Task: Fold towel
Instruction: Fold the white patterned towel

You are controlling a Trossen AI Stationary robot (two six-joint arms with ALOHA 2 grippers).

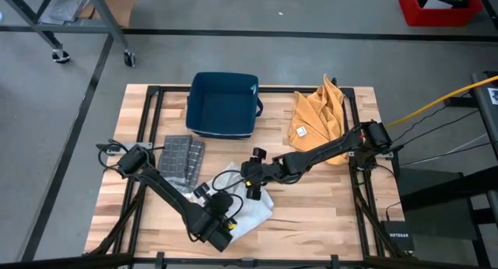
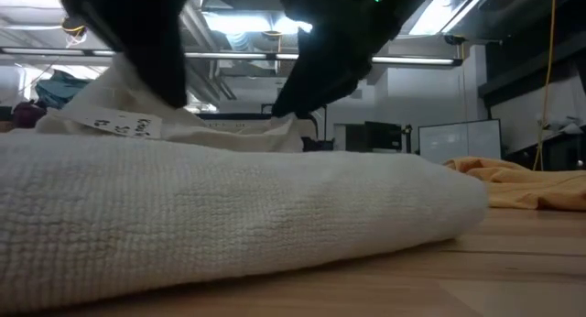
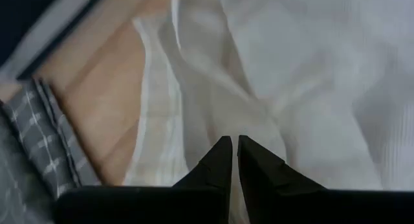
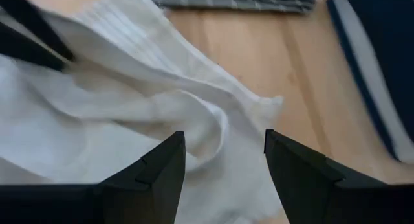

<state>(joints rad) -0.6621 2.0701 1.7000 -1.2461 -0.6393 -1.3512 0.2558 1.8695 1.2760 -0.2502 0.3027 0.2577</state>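
Observation:
A white towel (image 1: 249,207) lies rumpled on the wooden table near its front edge, and it fills the low view (image 2: 229,207). My left gripper (image 3: 231,145) is over the towel's left part, its fingertips closed together on a raised ridge of cloth. My right gripper (image 4: 223,166) is open over the towel's far side (image 1: 247,176). Its two fingers stand on either side of a puckered fold (image 4: 213,123); whether they touch it I cannot tell. My left gripper pinches a raised ridge of the towel (image 3: 223,117) between its two fingertips, just inside the hemmed edge (image 3: 155,120). It comes slanting down from above. The cloth rises in a peak to the fingers (image 2: 119,83) while the rest of the towel lies on the table.
A dark blue bin (image 1: 223,104) stands at the far middle of the table. A yellow cloth (image 1: 319,113) lies heaped at the far right. A folded grey checked cloth (image 1: 183,156) lies just left of the towel. Bare wood shows at the near right.

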